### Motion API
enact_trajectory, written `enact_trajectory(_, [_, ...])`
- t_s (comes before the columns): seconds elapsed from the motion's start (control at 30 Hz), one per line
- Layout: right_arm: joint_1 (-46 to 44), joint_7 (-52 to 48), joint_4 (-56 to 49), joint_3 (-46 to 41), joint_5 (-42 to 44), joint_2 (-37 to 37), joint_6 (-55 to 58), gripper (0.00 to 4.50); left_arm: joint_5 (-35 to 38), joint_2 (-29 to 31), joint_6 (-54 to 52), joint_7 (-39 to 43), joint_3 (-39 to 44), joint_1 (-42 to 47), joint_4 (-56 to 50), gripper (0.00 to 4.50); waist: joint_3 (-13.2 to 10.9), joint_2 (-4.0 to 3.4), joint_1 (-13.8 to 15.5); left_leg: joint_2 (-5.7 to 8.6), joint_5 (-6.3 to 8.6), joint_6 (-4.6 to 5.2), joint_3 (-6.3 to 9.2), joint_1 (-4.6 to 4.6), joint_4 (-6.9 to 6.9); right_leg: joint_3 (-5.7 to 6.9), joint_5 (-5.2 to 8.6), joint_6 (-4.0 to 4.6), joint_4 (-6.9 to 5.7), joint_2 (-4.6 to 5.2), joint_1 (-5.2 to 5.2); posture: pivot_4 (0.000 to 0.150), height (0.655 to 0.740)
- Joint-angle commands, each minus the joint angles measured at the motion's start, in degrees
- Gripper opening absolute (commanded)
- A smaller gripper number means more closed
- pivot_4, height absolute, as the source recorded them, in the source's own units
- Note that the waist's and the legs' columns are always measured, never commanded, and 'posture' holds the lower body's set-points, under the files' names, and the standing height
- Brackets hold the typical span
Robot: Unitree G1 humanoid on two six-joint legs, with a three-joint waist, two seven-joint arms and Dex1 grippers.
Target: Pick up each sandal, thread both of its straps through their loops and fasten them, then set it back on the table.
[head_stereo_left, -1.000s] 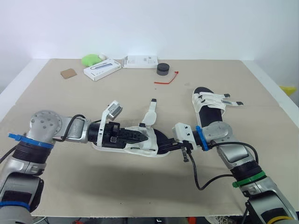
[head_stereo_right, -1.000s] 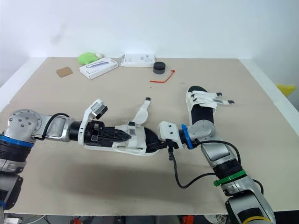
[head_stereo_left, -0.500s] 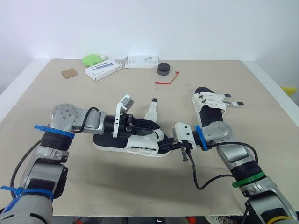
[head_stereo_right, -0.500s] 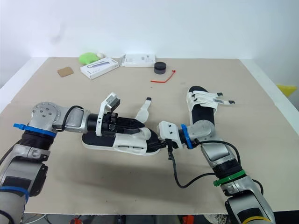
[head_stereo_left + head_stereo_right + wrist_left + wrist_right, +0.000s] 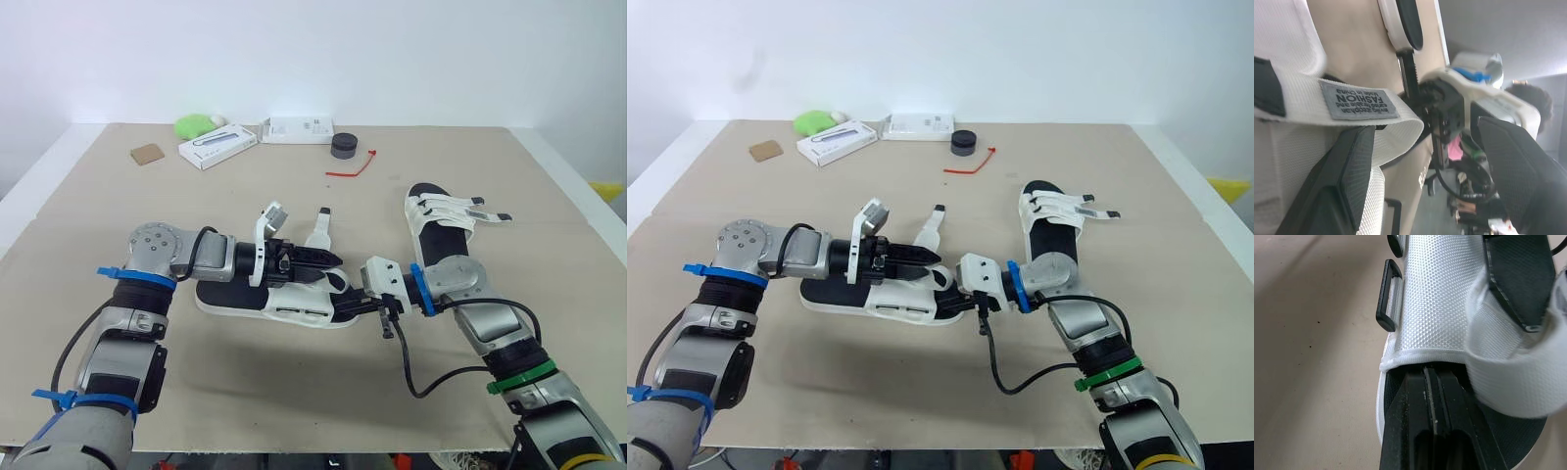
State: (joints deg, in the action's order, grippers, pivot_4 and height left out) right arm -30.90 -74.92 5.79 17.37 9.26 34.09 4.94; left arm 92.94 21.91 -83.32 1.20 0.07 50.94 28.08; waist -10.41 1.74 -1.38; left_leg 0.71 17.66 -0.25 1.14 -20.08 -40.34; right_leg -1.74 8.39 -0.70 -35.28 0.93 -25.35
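Sandal (image 5: 294, 313) flat, long axis left-right

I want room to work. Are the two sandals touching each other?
Apart. The left eye view shows bare table between the near sandal and the far sandal.

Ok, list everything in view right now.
near sandal: one, white and black, table centre
far sandal: one, white and black, right side
flat box: one, white, far edge
printed box: one, white, left of it
puck: one, black, far edge
tie: one, red, by puck
lump: one, green, far left
card: one, brown, far left
table: one, beige
left tool: black, open
right tool: black, shut
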Motion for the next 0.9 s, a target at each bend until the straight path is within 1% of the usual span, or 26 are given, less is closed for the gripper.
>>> enact_trajectory(0.03, [0.4, -0.2, -2.2, -0.4, 0.2, 0.5, 0.0, 0.00, -1.9, -2.2, 0.9, -1.6, 3.7, 1.3, 0.8, 3.45, 0.0, 0.00, 0.0, 0.01, -0.01, -0.02, 0.01, 0.00, 0.00, 0.00, 0.00, -0.03, 0.00, 0.01, 0.01, 0.150, 0.7400])
enact_trajectory(0.13, [0.5, -0.2, -2.4, -0.5, 0.3, 0.7, 0.0, 0.00, -2.8, -3.8, 1.4, -2.7, 5.1, 0.8, -0.1, 3.45, 0.0, 0.00, 0.0, 0.02, -0.01, -0.02, 0.01, 0.00, 0.00, 0.00, 0.00, -0.04, 0.01, 0.02, 0.01, 0.150, 0.7400])
enact_trajectory(0.17, [0.6, -0.2, -2.4, -0.4, 0.3, 0.7, 0.0, 0.00, -2.4, -4.5, 1.5, -3.8, 6.0, 1.1, 1.5, 3.21, 0.0, 0.00, 0.0, 0.03, -0.01, -0.02, 0.04, -0.02, 0.00, 0.02, 0.00, -0.03, 0.01, 0.04, 0.02, 0.150, 0.7400])
enact_trajectory(0.27, [0.6, -0.1, -2.5, -0.5, 0.3, 0.8, 0.1, 0.00, -5.6, -4.8, 1.4, -5.3, 7.2, 1.5, 3.3, 2.70, 0.0, 0.00, 0.0, 0.08, -0.02, -0.03, 0.04, -0.03, 0.00, 0.03, -0.01, -0.04, 0.02, 0.08, 0.01, 0.150, 0.7400])
enact_trajectory(0.3, [0.6, -0.1, -2.5, -0.5, 0.3, 0.8, 0.1, 0.00, -6.6, -4.7, 1.0, -5.6, 7.5, 1.5, 3.7, 2.19, 0.0, 0.00, 0.0, 0.08, -0.02, -0.03, 0.04, -0.03, 0.00, 0.03, 0.01, -0.07, 0.02, 0.08, 0.02, 0.150, 0.7400])
enact_trajectory(0.37, [0.6, -0.2, -2.5, -0.5, 0.3, 0.8, 0.1, 0.00, -6.7, -5.1, 0.4, -7.1, 9.0, 1.8, 5.3, 1.51, 0.0, 0.00, 0.0, 0.08, -0.02, -0.03, 0.04, -0.02, 0.00, 0.03, 0.01, -0.07, 0.02, 0.07, 0.01, 0.150, 0.7400])
enact_trajectory(0.4, [0.7, -0.2, -2.6, -0.5, 0.3, 0.9, 0.1, 0.00, -7.3, -5.1, -0.1, -7.2, 9.4, 1.7, 5.4, 1.32, 0.0, 0.01, 0.0, 0.08, -0.02, -0.03, 0.04, -0.02, 0.00, 0.03, 0.01, -0.08, 0.02, 0.07, 0.01, 0.150, 0.7400])
enact_trajectory(0.5, [0.7, -0.2, -2.7, -0.6, 0.3, 1.0, 0.3, 0.00, -9.1, -4.9, -0.9, -7.7, 10.9, 1.9, 6.1, 0.08, 0.0, 0.00, 0.0, 0.08, -0.02, -0.04, 0.06, -0.02, 0.00, 0.04, 0.10, -0.22, 0.02, 0.07, 0.01, 0.150, 0.7400])
enact_trajectory(0.6, [0.8, -0.2, -2.6, -0.6, 0.3, 1.1, 0.3, 0.00, -11.2, -4.6, -1.3, -6.7, 12.0, 2.5, 5.9, 0.08, 0.0, 0.01, 0.0, 0.08, -0.03, -0.06, 0.07, -0.03, 0.00, 0.05, 0.10, -0.22, 0.02, 0.08, 0.02, 0.150, 0.7400])
enact_trajectory(0.73, [0.8, -0.2, -2.7, -0.6, 0.3, 1.1, 0.4, 0.00, -15.9, -2.3, -0.7, 1.1, 11.3, 3.5, 1.8, 0.08, 0.0, 0.00, 0.0, 0.10, -0.06, -0.10, 0.06, -0.04, 0.00, 0.06, 0.09, -0.23, 0.02, 0.09, 0.01, 0.150, 0.7400])
enact_trajectory(0.87, [0.8, -0.1, -2.7, -0.5, 0.3, 1.0, 0.6, 0.00, -25.6, 3.6, 5.1, 16.5, 5.4, 3.8, -5.0, 0.08, 0.0, 0.00, -0.1, 0.09, -0.10, -0.18, 0.07, -0.06, 0.04, 0.08, 0.10, -0.23, 0.03, 0.07, 0.00, 0.150, 0.7400])
enact_trajectory(0.9, [0.9, -0.1, -2.7, -0.5, 0.3, 1.0, 0.6, 0.00, -29.1, 5.7, 8.9, 22.2, 2.5, 3.4, -7.6, 0.08, 0.0, 0.00, 0.0, 0.09, -0.12, -0.22, 0.07, -0.07, 0.06, 0.11, 0.11, -0.23, 0.04, 0.06, 0.00, 0.150, 0.7400])
